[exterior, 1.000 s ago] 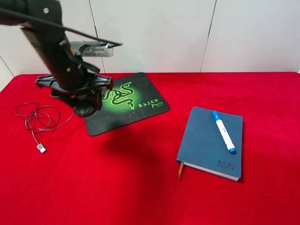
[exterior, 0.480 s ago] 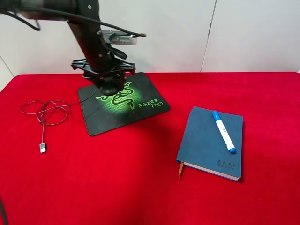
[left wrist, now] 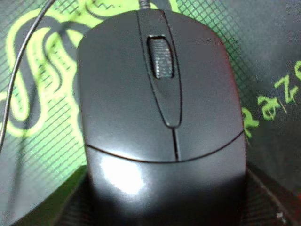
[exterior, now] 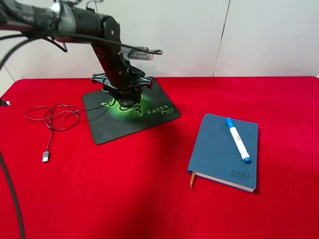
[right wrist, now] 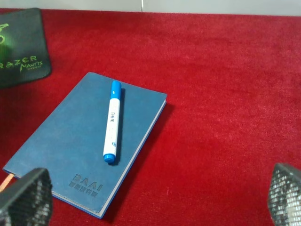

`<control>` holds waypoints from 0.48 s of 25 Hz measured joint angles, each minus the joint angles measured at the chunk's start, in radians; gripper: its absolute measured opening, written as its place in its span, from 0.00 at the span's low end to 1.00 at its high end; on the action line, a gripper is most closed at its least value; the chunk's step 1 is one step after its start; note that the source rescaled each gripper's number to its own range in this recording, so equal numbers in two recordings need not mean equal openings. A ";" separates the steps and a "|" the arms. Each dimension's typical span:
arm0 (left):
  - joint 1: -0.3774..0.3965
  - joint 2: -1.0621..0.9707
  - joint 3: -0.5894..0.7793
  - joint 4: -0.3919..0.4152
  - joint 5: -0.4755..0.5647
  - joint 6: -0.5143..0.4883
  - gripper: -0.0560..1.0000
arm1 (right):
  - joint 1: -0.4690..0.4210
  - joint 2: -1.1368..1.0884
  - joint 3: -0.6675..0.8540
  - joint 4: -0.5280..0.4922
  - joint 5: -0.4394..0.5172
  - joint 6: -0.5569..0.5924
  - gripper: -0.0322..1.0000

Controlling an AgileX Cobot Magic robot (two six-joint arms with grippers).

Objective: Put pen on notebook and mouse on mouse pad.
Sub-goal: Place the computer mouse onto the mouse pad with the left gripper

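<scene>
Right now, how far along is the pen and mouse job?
Done: the pen lies on the notebook. In hand: the left gripper is shut on the mouse, holding it over the mouse pad. Left: release it there. The right gripper is open and holds nothing.

arm [exterior: 107,47]: black, jointed | cables: black, looped | pads [right wrist: 26,195]: apparently grey mesh
</scene>
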 joint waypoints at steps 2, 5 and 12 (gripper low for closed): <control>0.000 0.019 0.000 0.000 -0.027 0.001 0.06 | 0.000 0.000 0.000 0.000 0.000 0.000 1.00; 0.000 0.046 0.000 0.017 -0.051 0.001 0.06 | 0.000 0.000 0.000 0.000 0.000 0.000 1.00; 0.000 0.062 0.000 0.051 -0.071 0.002 0.06 | 0.000 0.000 0.000 0.006 0.000 0.000 1.00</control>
